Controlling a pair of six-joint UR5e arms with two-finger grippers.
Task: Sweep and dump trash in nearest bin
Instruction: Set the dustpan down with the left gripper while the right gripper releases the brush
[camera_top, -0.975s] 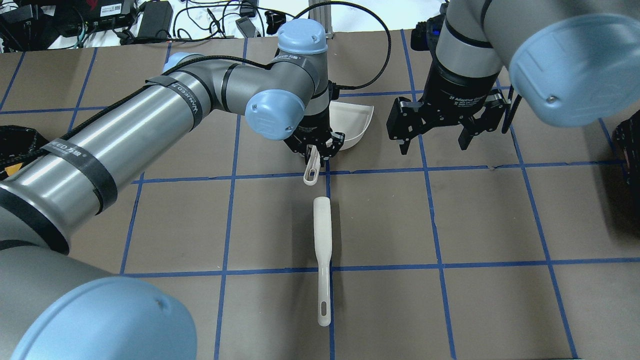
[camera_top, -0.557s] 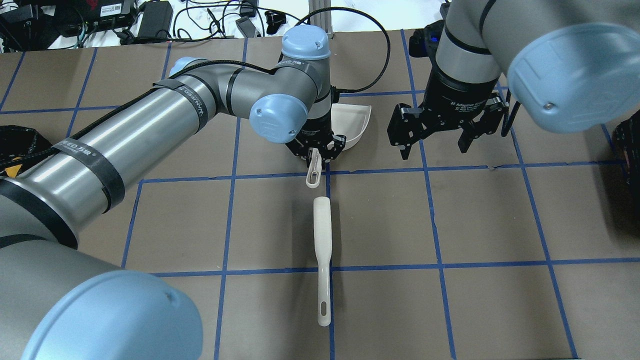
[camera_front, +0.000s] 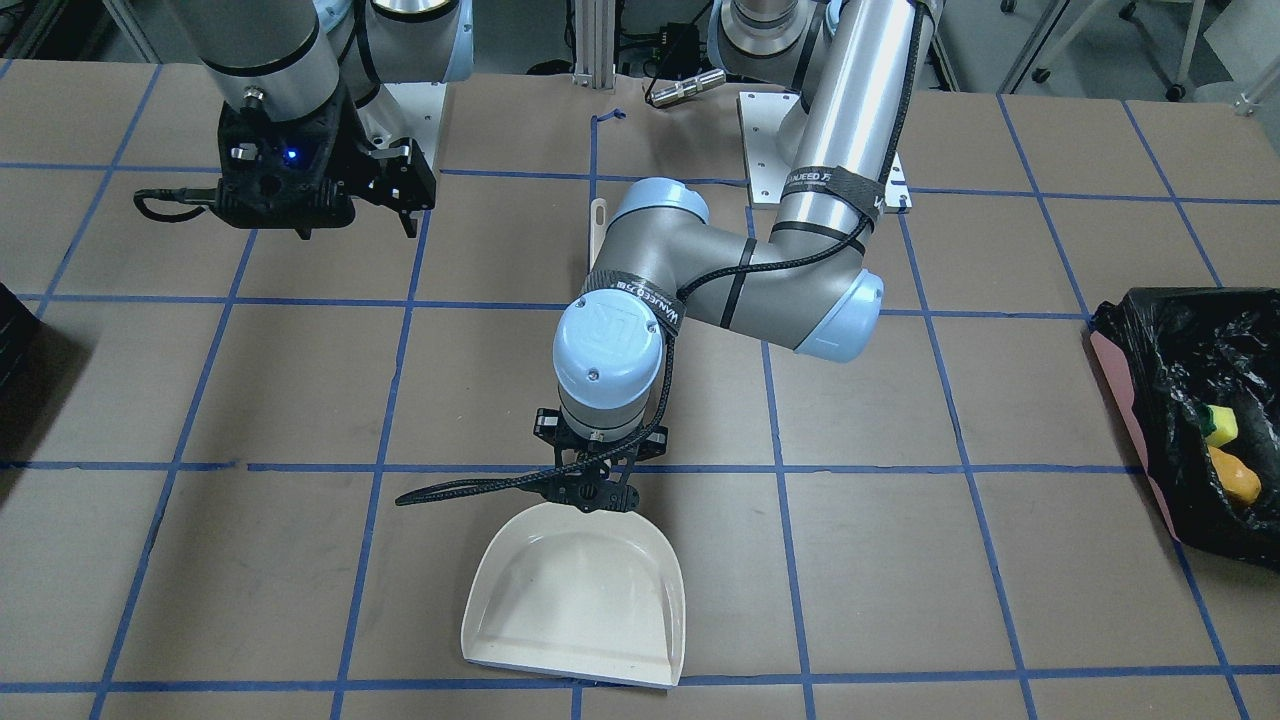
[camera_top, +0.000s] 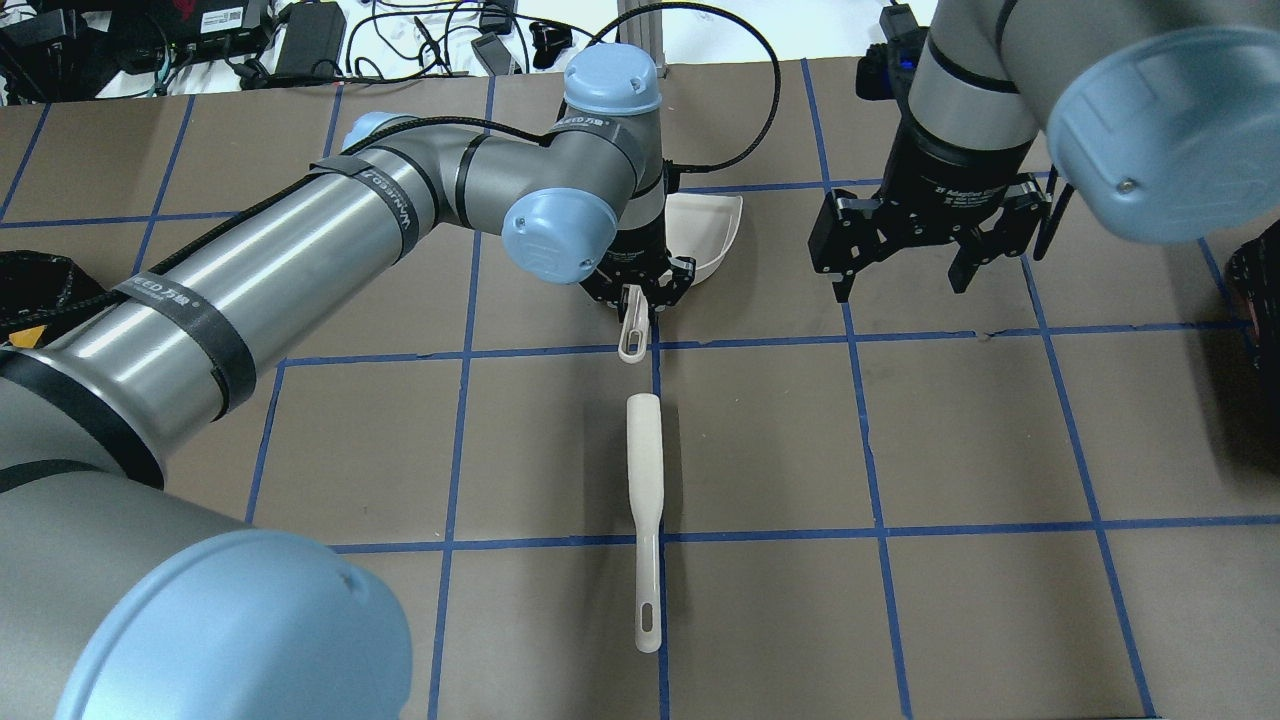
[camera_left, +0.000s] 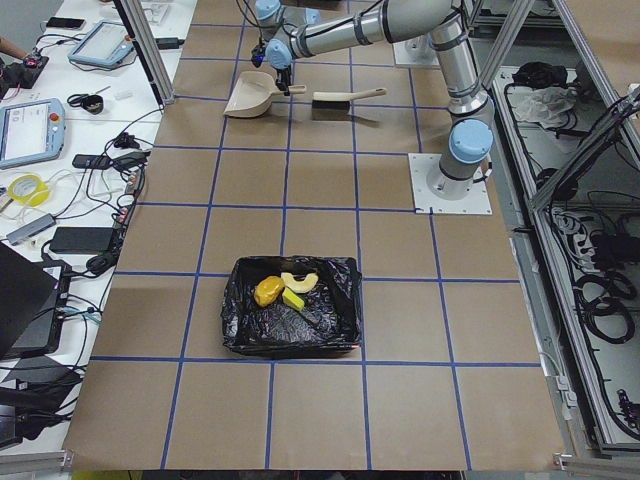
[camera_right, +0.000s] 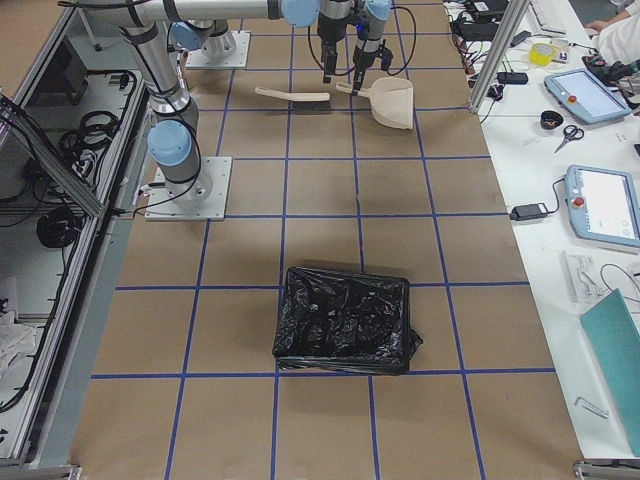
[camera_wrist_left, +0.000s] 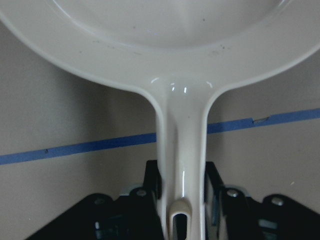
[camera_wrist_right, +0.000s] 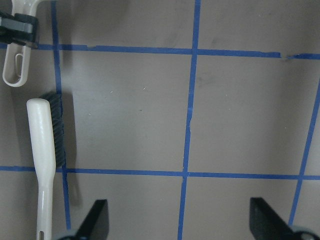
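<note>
My left gripper (camera_top: 636, 300) is shut on the handle of the cream dustpan (camera_front: 575, 600). The pan is held above the table with its mouth away from the robot. The left wrist view shows the handle (camera_wrist_left: 181, 150) clamped between both fingers. A cream brush with dark bristles (camera_top: 646, 480) lies loose on the table just behind the handle's end, also in the right wrist view (camera_wrist_right: 45, 150). My right gripper (camera_top: 905, 275) is open and empty, hovering above the table to the right of the pan. The pink-sided bin (camera_front: 1125, 400) with a black bag stands at the table's left end and holds yellow and orange items (camera_left: 280, 290).
A second dark container (camera_right: 345, 320) stands at the table's right end, seen at the edge of the overhead view (camera_top: 1260, 290). Blue tape lines grid the brown table. Cables and devices lie beyond the far edge (camera_top: 300, 40).
My right gripper has moved to the right, away from the dustpan, still open. My left gripper has shifted slightly with the dustpan handle in it. The brush has not moved.
</note>
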